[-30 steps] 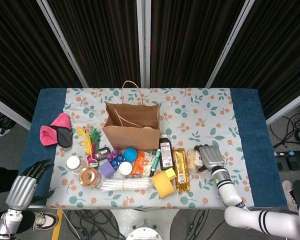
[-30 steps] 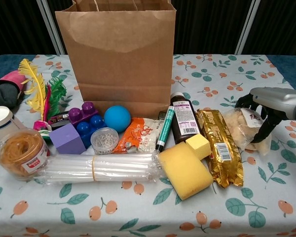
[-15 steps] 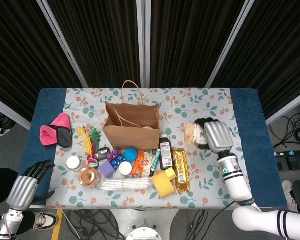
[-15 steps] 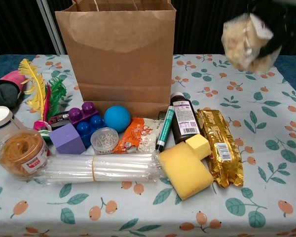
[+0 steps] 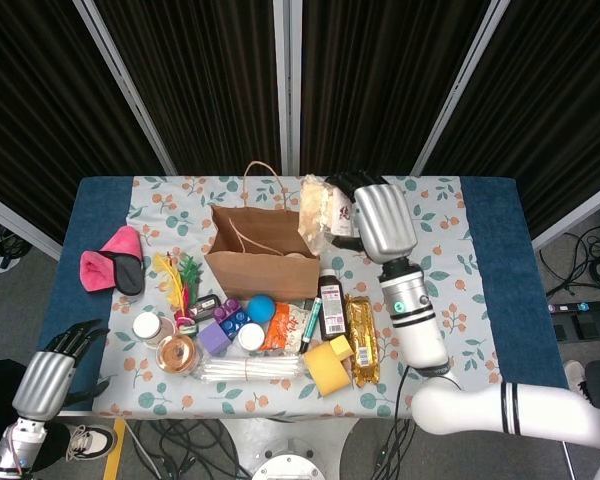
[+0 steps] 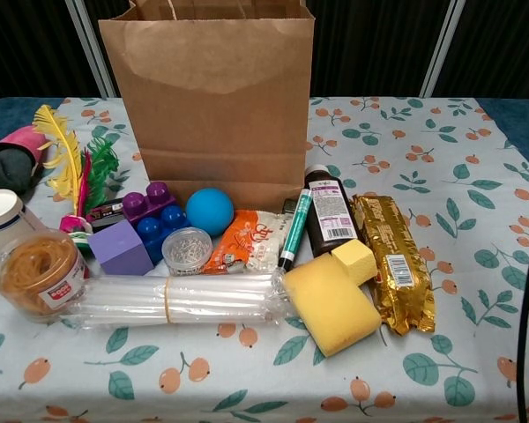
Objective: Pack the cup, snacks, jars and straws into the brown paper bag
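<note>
- The right robot hand [image 5: 382,218] holds a clear snack bag [image 5: 317,207] up by the right rim of the brown paper bag [image 5: 261,260], fingers wrapped around it.
- The left robot hand [image 5: 52,372] hangs off the table's [image 5: 490,300] near-left corner, fingers loosely apart, holding nothing.
- Straws [image 6: 176,300], gold snack pack [image 6: 392,262] and jars [image 6: 35,273] lie in front of the bag.
</note>
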Controlling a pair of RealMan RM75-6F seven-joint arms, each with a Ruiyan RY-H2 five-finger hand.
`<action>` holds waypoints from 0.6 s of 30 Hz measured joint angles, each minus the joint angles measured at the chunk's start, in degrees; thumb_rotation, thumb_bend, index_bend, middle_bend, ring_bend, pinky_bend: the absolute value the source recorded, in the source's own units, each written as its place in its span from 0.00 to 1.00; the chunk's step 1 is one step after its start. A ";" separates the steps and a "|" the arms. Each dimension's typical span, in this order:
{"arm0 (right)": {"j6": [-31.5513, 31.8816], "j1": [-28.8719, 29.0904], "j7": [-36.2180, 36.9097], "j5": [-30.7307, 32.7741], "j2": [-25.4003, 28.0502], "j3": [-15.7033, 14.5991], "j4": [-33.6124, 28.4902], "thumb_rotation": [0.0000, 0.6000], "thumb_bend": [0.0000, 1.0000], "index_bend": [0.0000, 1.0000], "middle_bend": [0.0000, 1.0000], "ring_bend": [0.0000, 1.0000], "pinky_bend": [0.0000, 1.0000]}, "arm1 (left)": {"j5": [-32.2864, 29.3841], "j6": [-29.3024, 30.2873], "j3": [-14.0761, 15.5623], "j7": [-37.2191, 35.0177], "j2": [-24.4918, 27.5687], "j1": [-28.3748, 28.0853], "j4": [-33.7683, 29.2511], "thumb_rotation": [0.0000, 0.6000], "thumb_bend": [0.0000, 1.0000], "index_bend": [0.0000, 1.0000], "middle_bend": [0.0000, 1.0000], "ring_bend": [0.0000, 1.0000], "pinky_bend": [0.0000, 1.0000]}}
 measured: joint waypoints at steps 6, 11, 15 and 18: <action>1.09 3.53 -2.83 -6.12 -5.72 -2.09 6.73 1.00 0.16 0.42 0.44 0.33 0.41 | -0.09 0.10 -0.09 -0.53 0.08 0.02 -0.02 1.00 0.13 0.27 0.26 0.19 0.30; 1.18 4.94 -4.90 -7.88 -7.19 -3.47 9.00 1.00 0.16 0.42 0.44 0.33 0.41 | -0.28 0.07 -0.18 -0.99 0.10 0.03 -0.01 1.00 0.13 0.27 0.26 0.19 0.30; 1.10 6.11 -8.12 -13.49 -7.42 -5.65 12.46 1.00 0.16 0.42 0.44 0.33 0.41 | -0.38 0.09 -0.24 -1.30 0.11 0.05 0.00 1.00 0.13 0.27 0.26 0.19 0.30; 0.79 6.81 -11.49 -16.62 -7.44 -7.12 15.15 1.00 0.16 0.42 0.44 0.33 0.41 | -0.39 0.03 -0.26 -1.39 0.09 0.00 -0.05 1.00 0.13 0.27 0.26 0.19 0.30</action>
